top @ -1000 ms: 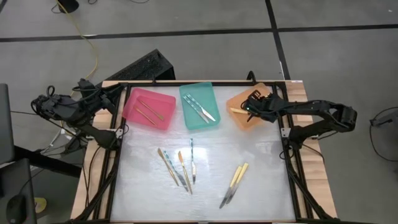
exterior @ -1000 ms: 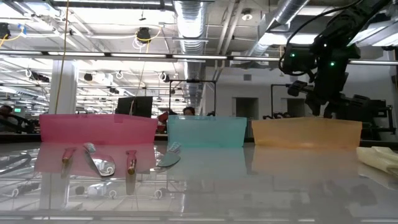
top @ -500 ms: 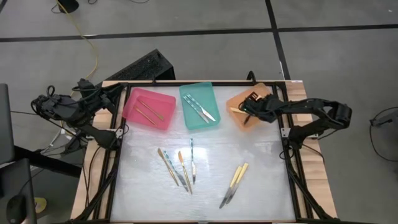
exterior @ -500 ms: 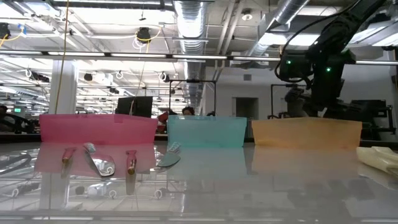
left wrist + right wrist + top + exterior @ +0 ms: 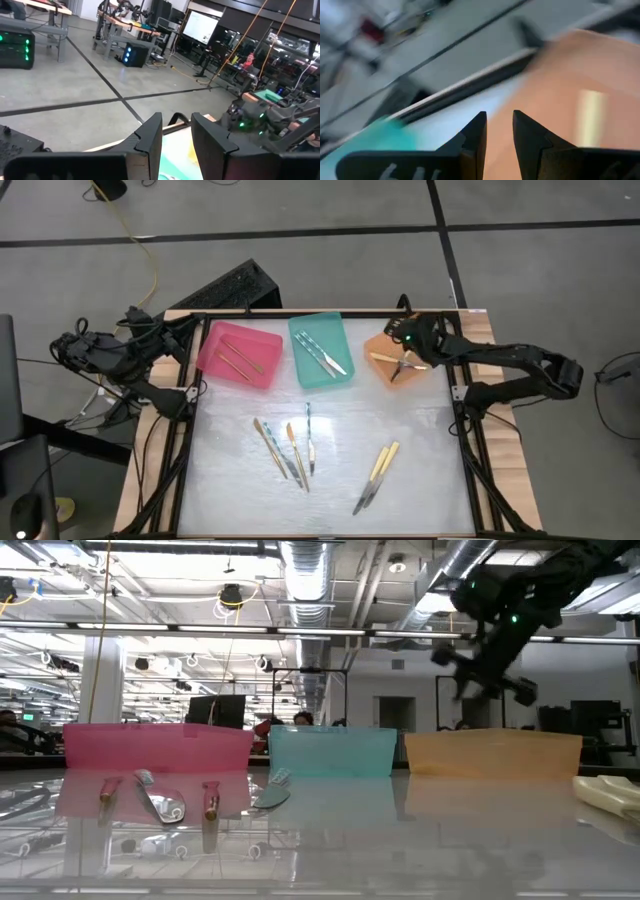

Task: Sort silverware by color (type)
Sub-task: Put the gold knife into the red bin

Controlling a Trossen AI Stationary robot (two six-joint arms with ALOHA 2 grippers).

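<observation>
The silverware is split up. Two orange-handled pieces (image 5: pixel 238 358) lie in the pink tray (image 5: pixel 215 365), teal-handled ones (image 5: pixel 322 356) in the teal tray (image 5: pixel 312 378), and a pale yellow one (image 5: pixel 382 358) in the orange tray (image 5: pixel 378 375) beside another slim piece (image 5: pixel 404 367). Several mixed pieces (image 5: pixel 288 446) and two yellow ones (image 5: pixel 378 472) lie flat on the table. My right gripper (image 5: pixel 402 342) (image 5: pixel 482 665) (image 5: pixel 499 117) hovers open above the orange tray, holding nothing. My left gripper (image 5: pixel 192 332) (image 5: pixel 176 120) waits open beyond the pink tray's far left corner.
The three trays stand in a row along the table's far edge. A black frame rail (image 5: pixel 300 314) runs around the table. A large black box with a speckled top lies on the floor behind it. The table's near right corner (image 5: pixel 430 500) is bare.
My right gripper has risen out of the orange tray and drawn a little toward the table's far edge. It has rolled and tipped up from pointing steeply down to a shallower slant. The silverware on the table has stayed in place.
</observation>
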